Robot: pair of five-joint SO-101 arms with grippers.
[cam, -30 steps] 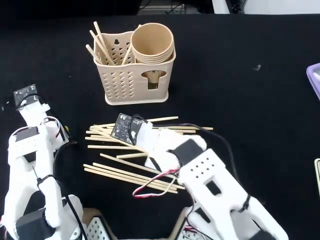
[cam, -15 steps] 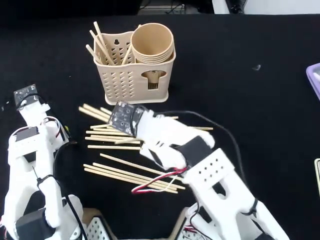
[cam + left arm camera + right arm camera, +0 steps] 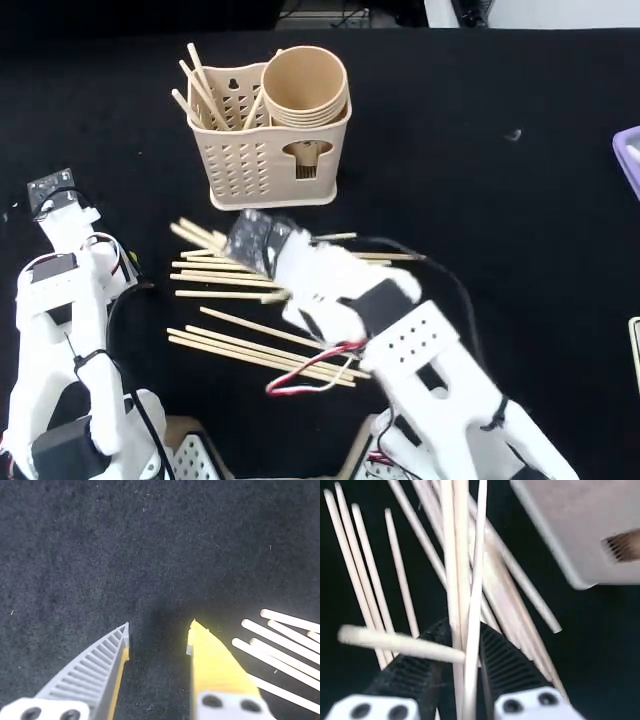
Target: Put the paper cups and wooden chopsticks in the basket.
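Clamping a small bundle of chopsticks (image 3: 461,570) between its jaws, the right gripper (image 3: 466,632) sits over the scattered pile on the table (image 3: 480,180), just in front of the basket (image 3: 262,168). The left gripper (image 3: 157,630) hangs with jaws apart over bare table, beside the pile's ends. Stacked paper cups (image 3: 305,85) and several more chopsticks stand in the basket.

I see a beige basket (image 3: 262,165) dotted with holes, tan cups (image 3: 304,84), pale chopsticks (image 3: 250,347), my black counter (image 3: 500,220).
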